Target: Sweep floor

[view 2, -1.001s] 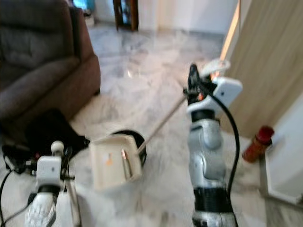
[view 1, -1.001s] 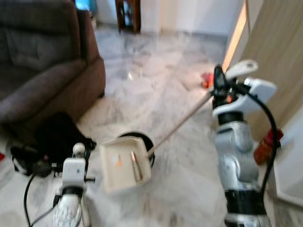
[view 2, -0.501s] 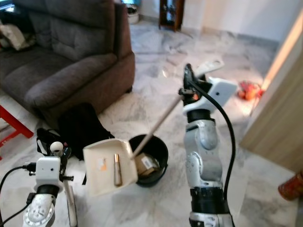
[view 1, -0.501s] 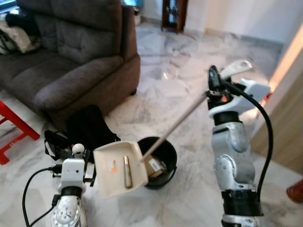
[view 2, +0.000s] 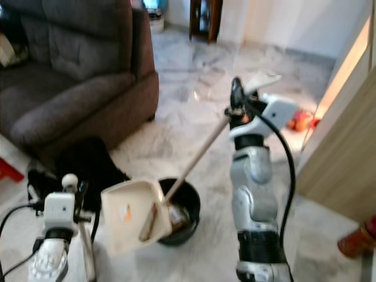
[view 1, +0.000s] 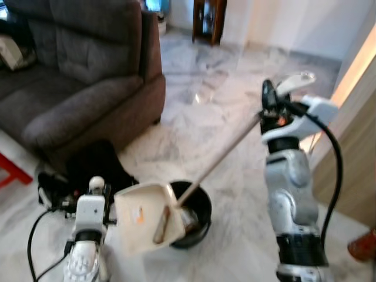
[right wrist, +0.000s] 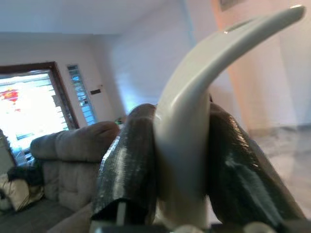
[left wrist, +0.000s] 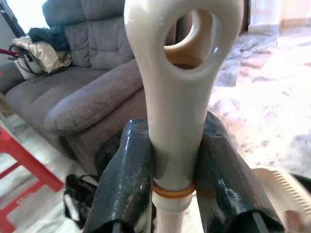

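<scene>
Dustpan (view 1: pixel 143 216) is tilting over the near black bin (view 1: pixel 197 212) because you are clamping its long handle in the right gripper (right wrist: pixel 177 160), while the left gripper (left wrist: pixel 175 174) is pinching a second handle (left wrist: pixel 177 92).

A home living room: grey sofa (view 1: pixel 76 76), marble floor (view 1: pixel 194 117), wooden cabinet (view 1: pixel 207 20).

Silver arms (view 1: pixel 289 194) (black cables trailing), white wrists, black fingers (left wrist: pixel 127 184).
</scene>
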`<state>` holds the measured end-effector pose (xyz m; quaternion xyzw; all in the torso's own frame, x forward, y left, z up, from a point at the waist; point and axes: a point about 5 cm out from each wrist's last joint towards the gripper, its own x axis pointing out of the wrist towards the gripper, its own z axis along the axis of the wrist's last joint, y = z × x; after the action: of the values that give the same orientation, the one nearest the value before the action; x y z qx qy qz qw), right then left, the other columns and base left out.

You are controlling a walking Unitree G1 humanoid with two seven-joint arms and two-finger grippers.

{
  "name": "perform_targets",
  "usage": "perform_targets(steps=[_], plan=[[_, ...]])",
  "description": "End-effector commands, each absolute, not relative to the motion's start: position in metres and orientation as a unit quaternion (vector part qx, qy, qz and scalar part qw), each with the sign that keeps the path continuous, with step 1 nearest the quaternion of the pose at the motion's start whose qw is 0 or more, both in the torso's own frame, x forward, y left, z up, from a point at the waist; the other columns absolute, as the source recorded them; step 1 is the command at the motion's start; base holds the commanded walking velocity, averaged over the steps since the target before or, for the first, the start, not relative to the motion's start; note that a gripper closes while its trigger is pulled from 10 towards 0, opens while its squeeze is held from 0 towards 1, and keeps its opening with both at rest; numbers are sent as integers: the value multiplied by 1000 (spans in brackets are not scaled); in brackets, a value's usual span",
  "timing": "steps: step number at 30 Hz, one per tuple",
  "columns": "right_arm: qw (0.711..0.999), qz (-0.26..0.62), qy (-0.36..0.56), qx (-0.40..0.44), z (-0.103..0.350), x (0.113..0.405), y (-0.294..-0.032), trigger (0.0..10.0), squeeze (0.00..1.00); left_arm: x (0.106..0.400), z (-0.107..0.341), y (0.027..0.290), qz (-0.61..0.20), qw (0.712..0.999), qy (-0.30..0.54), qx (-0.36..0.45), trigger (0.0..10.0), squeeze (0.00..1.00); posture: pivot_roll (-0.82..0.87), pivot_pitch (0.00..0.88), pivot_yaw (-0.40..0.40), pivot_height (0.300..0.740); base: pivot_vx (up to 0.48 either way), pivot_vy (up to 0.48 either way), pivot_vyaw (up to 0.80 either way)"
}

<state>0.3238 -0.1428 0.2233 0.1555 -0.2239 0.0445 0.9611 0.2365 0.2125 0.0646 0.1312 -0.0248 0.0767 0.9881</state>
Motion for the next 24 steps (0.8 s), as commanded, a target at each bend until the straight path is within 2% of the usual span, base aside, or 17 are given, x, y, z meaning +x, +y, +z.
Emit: perform_targets(steps=[1, 24], plan=[[947, 62, -265, 169, 245, 321, -136, 10000, 0, 238, 71, 215, 78, 985, -40, 146, 10000, 0, 183, 33, -5, 740, 307, 0, 0], [944, 66, -274, 174, 250, 318, -133, 10000, 0, 239, 72, 211, 78, 986, -46, 141, 10000, 0, 177, 43, -7, 740, 310, 0, 0]])
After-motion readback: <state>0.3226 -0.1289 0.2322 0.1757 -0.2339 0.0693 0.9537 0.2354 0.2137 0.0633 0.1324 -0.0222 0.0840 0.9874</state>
